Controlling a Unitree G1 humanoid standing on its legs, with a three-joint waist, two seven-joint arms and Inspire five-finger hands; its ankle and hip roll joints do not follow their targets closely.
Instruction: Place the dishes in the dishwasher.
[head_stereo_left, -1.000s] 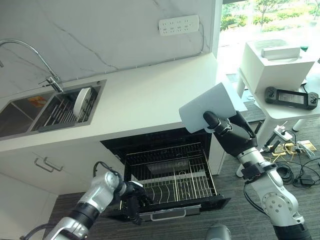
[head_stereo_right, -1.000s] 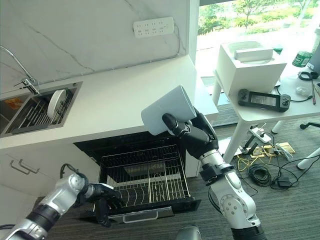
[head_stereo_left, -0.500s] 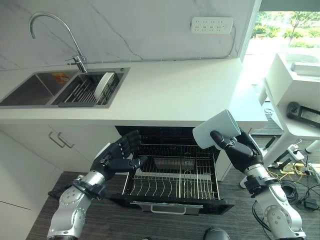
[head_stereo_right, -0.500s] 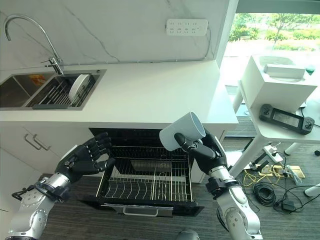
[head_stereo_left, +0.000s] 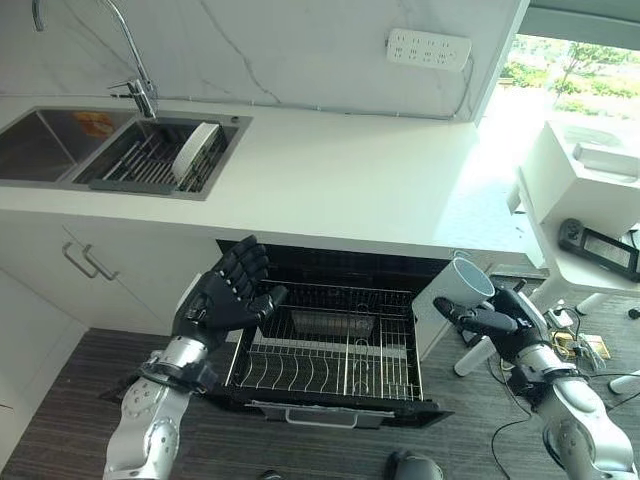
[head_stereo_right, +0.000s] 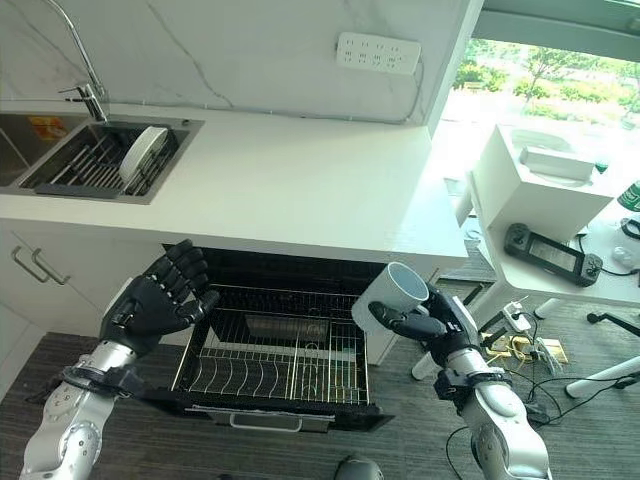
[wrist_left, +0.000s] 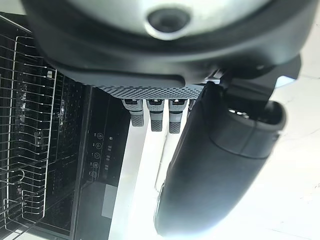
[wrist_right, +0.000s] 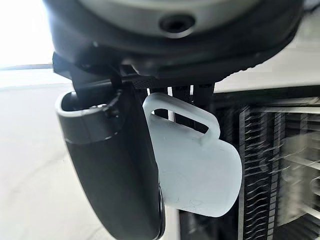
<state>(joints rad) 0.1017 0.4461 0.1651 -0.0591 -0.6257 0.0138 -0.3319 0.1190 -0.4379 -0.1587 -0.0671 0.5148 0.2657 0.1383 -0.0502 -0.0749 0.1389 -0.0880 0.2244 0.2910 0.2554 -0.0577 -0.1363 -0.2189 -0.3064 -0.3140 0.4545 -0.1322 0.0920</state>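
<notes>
While the right hand (head_stereo_left: 500, 322) grips a white mug (head_stereo_left: 461, 284) at the rack's (head_stereo_left: 330, 345) three o'clock edge, just past it, the left hand (head_stereo_left: 225, 297) hovers with fingers spread at its nine o'clock. One plate (head_stereo_left: 193, 150) stands in the sink (head_stereo_left: 60, 150).

Setting: a kitchen. Evidence: white counter (head_stereo_left: 330, 185) with marble-look backsplash (head_stereo_left: 250, 45), inset steel sink (head_stereo_left: 60, 150) with tall faucet (head_stereo_left: 135, 60), drying rack holding a plate (head_stereo_left: 196, 150), built-in dishwasher (head_stereo_left: 335, 350) with wire rack pulled out, wall power strip (head_stereo_left: 428, 48).
</notes>
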